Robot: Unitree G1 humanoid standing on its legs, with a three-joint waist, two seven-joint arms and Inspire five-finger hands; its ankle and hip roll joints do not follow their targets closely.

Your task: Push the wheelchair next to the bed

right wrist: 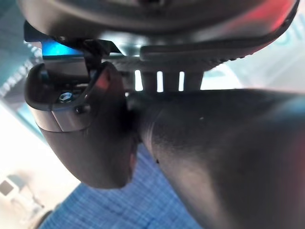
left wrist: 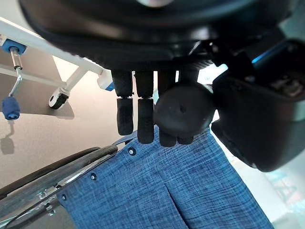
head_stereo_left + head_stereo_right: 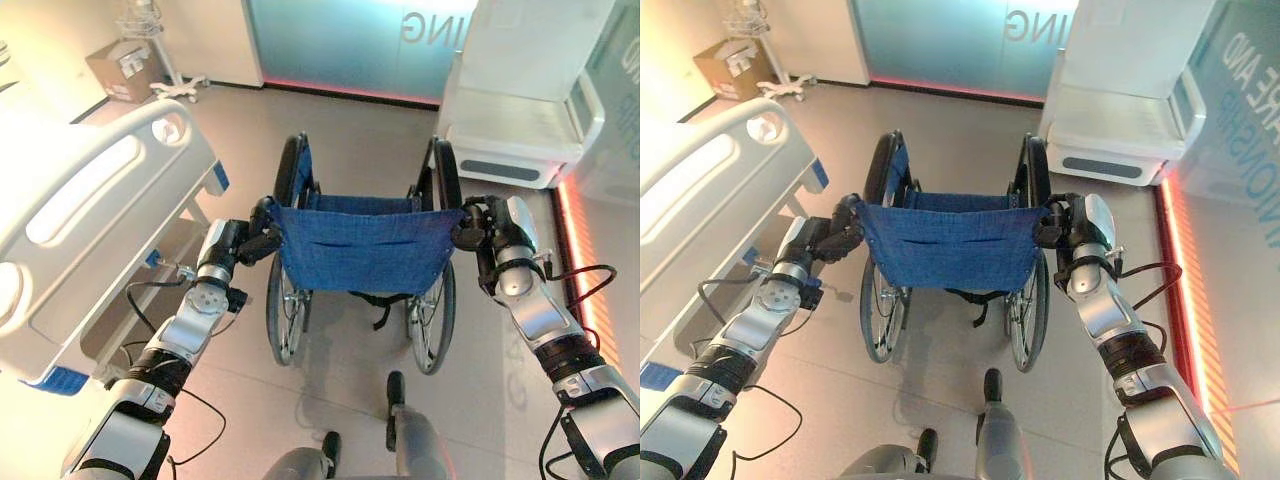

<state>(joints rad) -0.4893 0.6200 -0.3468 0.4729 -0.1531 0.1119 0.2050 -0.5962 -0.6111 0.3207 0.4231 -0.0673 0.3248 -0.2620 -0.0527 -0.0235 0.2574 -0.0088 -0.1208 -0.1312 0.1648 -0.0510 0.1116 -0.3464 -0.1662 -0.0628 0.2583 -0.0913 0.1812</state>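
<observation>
I see the wheelchair [image 3: 362, 255] in the middle of the frame, its blue backrest facing me, with the bed [image 3: 85, 215] along the left edge, close beside its left wheel but apart from it. My left hand [image 3: 256, 240] has its fingers [image 2: 143, 119] curled over the left push handle [image 2: 183, 112]. My right hand [image 3: 478, 232] is clamped around the right push handle [image 1: 219, 143], thumb wrapped beside it.

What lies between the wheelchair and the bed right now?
In the left eye view, bare floor separates the wheelchair from the bed; the left hand, shut on the wheelchair's handle, reaches across the near end of that gap.
</observation>
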